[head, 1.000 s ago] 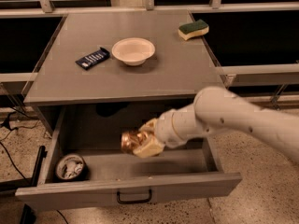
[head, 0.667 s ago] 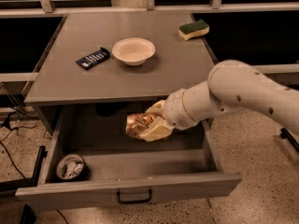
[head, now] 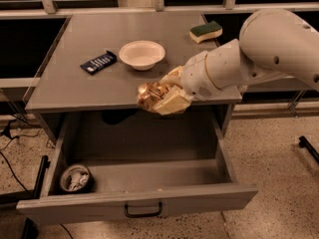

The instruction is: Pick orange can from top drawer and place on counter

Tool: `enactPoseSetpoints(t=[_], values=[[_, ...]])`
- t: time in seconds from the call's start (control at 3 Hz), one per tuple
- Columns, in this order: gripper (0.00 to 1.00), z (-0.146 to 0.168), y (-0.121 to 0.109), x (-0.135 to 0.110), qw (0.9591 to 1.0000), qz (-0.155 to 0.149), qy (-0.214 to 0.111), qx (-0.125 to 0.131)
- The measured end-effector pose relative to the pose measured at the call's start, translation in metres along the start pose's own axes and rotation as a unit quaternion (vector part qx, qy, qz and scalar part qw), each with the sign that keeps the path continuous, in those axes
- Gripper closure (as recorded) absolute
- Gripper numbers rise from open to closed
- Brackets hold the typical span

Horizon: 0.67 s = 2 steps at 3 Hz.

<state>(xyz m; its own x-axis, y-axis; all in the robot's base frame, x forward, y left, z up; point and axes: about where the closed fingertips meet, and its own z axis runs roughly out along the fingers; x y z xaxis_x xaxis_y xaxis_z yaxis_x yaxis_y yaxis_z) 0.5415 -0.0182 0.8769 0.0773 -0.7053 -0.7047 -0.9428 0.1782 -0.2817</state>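
My gripper (head: pixel 162 96) is shut on the orange can (head: pixel 152 94), a shiny orange-gold can lying sideways between the cream fingers (head: pixel 172 103). It hangs in the air at the front edge of the counter (head: pixel 75 88), above the open top drawer (head: pixel 149 178). The white arm reaches in from the right. The drawer is pulled fully out, with its dark pull handle (head: pixel 143 212) on the front panel.
On the counter stand a white bowl (head: pixel 142 54), a dark flat packet (head: pixel 98 61) and a green-yellow sponge (head: pixel 206 31). A round dark container with whitish contents (head: pixel 75 178) sits in the drawer's front left corner. Speckled floor surrounds the cabinet.
The gripper has lifted the orange can up out of the drawer to counter-edge height, and the arm has risen and swung up to the right.
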Motion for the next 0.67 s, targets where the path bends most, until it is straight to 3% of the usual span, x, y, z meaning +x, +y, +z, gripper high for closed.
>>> enactPoseSetpoints(t=[0.33, 0.67], values=[[1.0, 0.0, 0.0, 0.0, 1.0, 0.0, 0.0, 0.0], [1.0, 0.022, -0.015, -0.004, 0.9997, -0.014, 0.017, -0.01]])
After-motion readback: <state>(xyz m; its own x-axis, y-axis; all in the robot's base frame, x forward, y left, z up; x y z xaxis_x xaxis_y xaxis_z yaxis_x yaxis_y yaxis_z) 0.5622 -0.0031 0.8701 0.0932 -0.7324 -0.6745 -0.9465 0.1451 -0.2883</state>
